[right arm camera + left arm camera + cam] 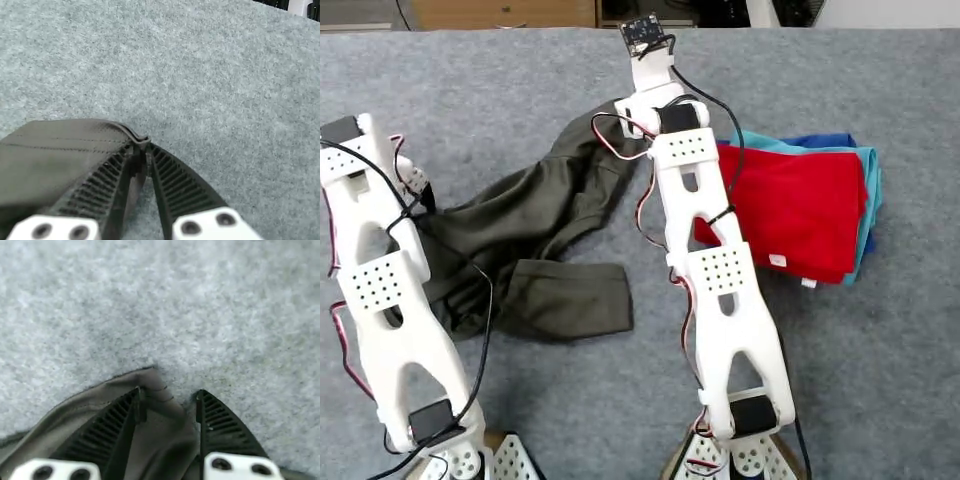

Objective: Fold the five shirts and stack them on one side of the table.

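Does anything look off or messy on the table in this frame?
The dark green shirt lies bunched and twisted between the arms, not flat. The folded stack beside the right arm is slightly uneven: the teal shirt and blue shirt stick out past the red shirt on top. Nothing looks damaged.

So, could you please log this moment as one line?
olive shirt: unfolded | left gripper: open astride its corner | right gripper: shut on its edge | folded stack: red shirt on top
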You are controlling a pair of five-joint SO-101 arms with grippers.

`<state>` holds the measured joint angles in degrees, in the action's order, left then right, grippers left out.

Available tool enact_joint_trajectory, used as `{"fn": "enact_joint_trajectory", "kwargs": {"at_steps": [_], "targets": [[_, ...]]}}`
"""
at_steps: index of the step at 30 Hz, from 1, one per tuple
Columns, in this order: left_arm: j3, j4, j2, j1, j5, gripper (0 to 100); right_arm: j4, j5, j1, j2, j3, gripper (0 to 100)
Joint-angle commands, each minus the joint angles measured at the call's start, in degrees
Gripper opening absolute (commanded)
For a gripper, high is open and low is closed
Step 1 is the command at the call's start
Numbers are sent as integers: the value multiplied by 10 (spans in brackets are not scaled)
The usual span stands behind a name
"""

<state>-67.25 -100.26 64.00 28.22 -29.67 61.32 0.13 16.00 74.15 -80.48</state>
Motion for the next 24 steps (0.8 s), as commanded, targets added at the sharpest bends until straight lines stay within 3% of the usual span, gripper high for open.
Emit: {"fn": "enact_joint_trajectory", "kwargs": {"at_steps": [1, 7, 13, 16, 24], "targets": [[-5, -5, -13, 28, -25, 178, -11, 4, 0, -14, -31, 2], [-4, -5, -7, 28, -22, 176, -11, 5, 0, -14, -31, 2], [-4, -5, -7, 30, 28, 13, -11, 5, 0, -14, -31, 2], [-11, -4, -13, 34, 28, 18, -11, 5, 0, -14, -31, 2], [-224, -5, -33, 35, 28, 19, 53, 5, 10, -54, -102, 2]]}}
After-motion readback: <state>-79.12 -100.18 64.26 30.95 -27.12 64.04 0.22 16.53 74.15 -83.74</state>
